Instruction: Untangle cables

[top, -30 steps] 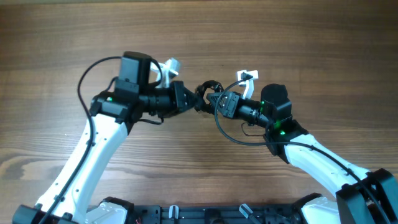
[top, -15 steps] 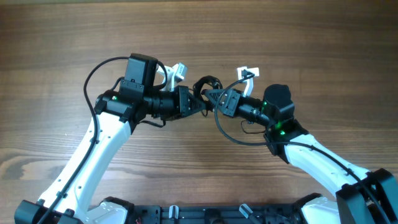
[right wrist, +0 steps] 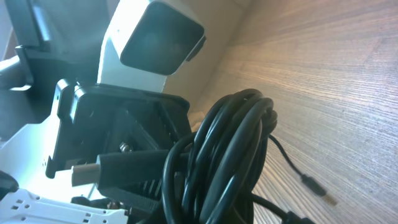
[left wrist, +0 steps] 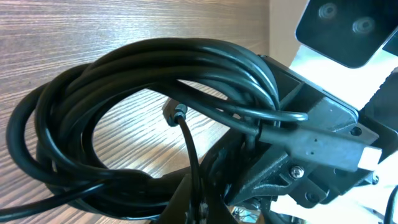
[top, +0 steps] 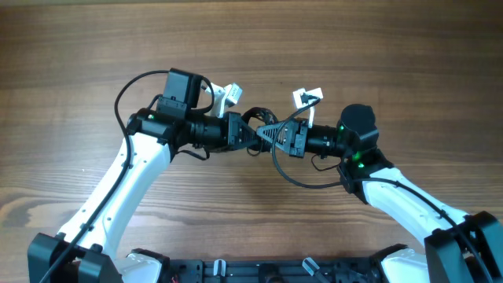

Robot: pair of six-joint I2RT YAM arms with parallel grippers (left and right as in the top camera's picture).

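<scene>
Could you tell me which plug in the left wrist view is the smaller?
The round plug inside the looped cables; the flat plug at the right is bigger.

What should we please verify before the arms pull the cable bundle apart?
1. Left gripper shut on the cables: ok.
2. Right gripper shut on the cables: ok.
3. Loops separated: not ok, the cables form one tight coil.
4. Small plug end free of the loops: cannot tell.
5. Coil lifted off the table: ok.
</scene>
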